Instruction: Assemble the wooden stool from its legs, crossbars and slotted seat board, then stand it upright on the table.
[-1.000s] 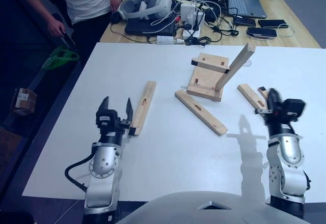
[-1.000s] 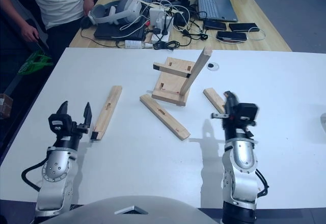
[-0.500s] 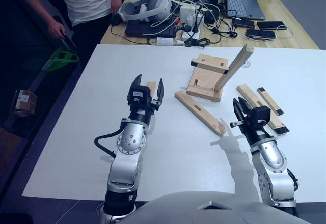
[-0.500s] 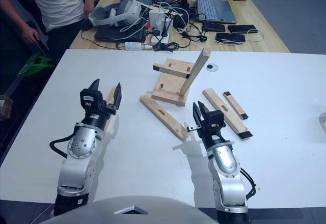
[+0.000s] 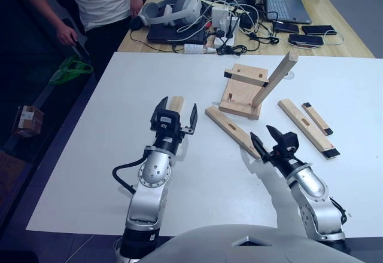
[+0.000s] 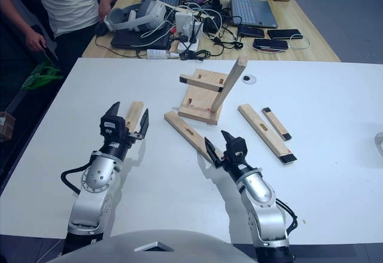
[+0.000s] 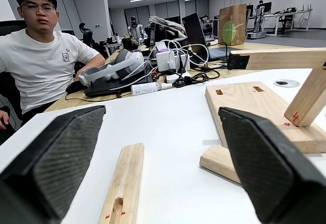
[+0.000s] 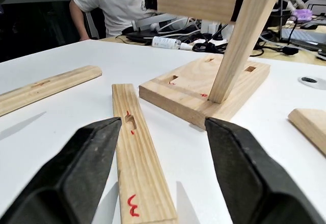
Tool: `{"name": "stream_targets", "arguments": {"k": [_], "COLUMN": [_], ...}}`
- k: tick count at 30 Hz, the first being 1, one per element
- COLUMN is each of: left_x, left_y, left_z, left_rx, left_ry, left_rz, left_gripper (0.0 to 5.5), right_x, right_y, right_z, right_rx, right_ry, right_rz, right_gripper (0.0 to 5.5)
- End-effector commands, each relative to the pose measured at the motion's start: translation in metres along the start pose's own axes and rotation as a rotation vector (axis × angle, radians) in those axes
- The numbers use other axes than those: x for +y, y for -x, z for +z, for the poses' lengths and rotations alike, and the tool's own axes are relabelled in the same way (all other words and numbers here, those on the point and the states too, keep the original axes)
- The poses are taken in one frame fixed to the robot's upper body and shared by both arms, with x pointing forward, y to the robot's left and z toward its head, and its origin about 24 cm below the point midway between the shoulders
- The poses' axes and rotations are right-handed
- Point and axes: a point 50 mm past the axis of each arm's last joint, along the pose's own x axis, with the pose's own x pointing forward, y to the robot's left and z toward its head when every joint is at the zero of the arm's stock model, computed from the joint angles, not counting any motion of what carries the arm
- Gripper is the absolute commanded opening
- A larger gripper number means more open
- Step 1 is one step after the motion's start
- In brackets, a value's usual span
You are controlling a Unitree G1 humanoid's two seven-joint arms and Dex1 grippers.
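Observation:
The slotted seat board (image 5: 242, 91) lies at the table's far middle with one leg (image 5: 275, 79) standing in it and a dark-ended crossbar (image 5: 246, 78) on that leg. A loose slotted leg (image 5: 230, 128) lies diagonally in front of it. My right gripper (image 5: 267, 138) is open at this leg's near end, its pads (image 8: 81, 168) above the plank (image 8: 137, 158). My left gripper (image 5: 175, 116) is open above the left slotted leg (image 6: 134, 112), which runs between its pads (image 7: 56, 152) as a plank (image 7: 125, 188). Both grippers hold nothing.
Another slotted leg (image 5: 302, 124) and a short dark-tipped crossbar (image 5: 317, 118) lie to the right. A small round disc (image 6: 247, 79) sits to the right of the seat board. A desk (image 5: 353, 39) with laptops, a headset and cables adjoins the far edge; a person sits at its left.
My left arm has swung forward and right until its gripper is over the left leg. My right arm has moved left from the right-hand pieces to the near end of the middle leg.

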Motion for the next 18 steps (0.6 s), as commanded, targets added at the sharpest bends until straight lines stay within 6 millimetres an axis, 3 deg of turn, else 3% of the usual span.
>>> {"name": "stream_targets", "arguments": {"k": [1,8,14,18], "left_x": [-0.002,-0.001,0.004,0.003], "left_y": [-0.004,-0.012,-0.022,-0.026], "left_z": [-0.007,-0.007,-0.004,-0.006], "left_rx": [0.056,0.068,0.077,0.101], "left_ry": [-0.014,0.011,0.067,0.122], "left_rz": [-0.010,-0.015,-0.025,-0.046], "left_gripper": [4.36,4.36,4.36,4.36], "right_x": [-0.005,-0.013,-0.012,-0.011], "right_y": [-0.007,-0.020,-0.022,-0.024], "right_z": [-0.009,-0.024,-0.030,-0.027], "right_rx": [0.075,0.216,0.287,0.267], "right_ry": [0.021,0.032,0.037,0.042], "right_rz": [0.043,0.134,0.210,0.220], "right_gripper": [3.56,3.56,2.61,2.56]}}
